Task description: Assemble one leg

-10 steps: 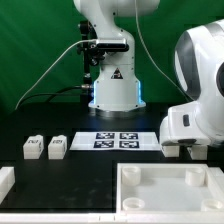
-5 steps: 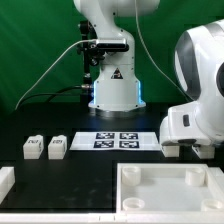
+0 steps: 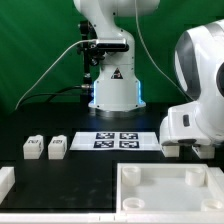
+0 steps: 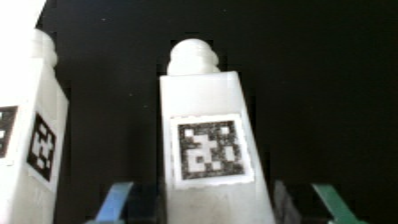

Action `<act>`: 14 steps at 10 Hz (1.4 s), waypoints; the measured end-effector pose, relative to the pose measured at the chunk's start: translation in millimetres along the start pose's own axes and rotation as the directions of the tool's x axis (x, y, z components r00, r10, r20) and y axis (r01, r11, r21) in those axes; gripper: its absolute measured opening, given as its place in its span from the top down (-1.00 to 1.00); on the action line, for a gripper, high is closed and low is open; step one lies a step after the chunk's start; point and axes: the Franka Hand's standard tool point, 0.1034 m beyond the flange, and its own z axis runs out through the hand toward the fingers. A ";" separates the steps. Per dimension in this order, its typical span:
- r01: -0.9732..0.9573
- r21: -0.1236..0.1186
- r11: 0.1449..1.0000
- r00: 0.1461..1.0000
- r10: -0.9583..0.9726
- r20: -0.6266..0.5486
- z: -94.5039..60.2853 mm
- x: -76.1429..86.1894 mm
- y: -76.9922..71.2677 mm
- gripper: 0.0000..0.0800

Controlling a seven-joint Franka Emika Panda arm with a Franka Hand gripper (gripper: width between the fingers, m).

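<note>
In the exterior view the arm's base (image 3: pixel 112 85) stands at the back of the black table (image 3: pixel 90 168), and the arm's bulky white upper part fills the exterior view's right. The gripper (image 3: pixel 186 150) hangs low there, close over the table top, just beyond the far rim of the big white panel (image 3: pixel 165 170), which lies in the foreground with its raised rim up. Two white leg blocks show under the gripper, but its fingers are hidden from this side. The marker board (image 3: pixel 120 139) lies mid-table in front of the base. Well apart, on the exterior view's left, two small white blocks stand side by side, the outer leg (image 3: pixel 33 147) and the inner leg (image 3: pixel 57 147), each with a dark tag on its top. In the wrist view the middle leg (image 4: pixel 210 120) runs away from the camera between the two fingers, its rounded peg at the far end and its black-and-white tag facing the lens. The blue finger (image 4: pixel 118 203) sits just beside one flank and the green finger (image 4: pixel 327 203) just beside the other. They clamp the leg. A side leg (image 4: pixel 22 120), also tagged, stands parallel nearby, partly cut off by the frame.
</note>
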 end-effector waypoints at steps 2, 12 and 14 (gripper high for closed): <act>0.024 -0.002 1.000 1.000 -0.024 0.007 -4.6 -1.2 3.7 0.26; 0.091 0.000 0.996 0.667 -0.061 -0.743 -168.6 -12.7 33.0 0.26; 0.128 -0.053 0.990 0.551 -0.115 -0.826 -213.8 -15.8 47.0 0.26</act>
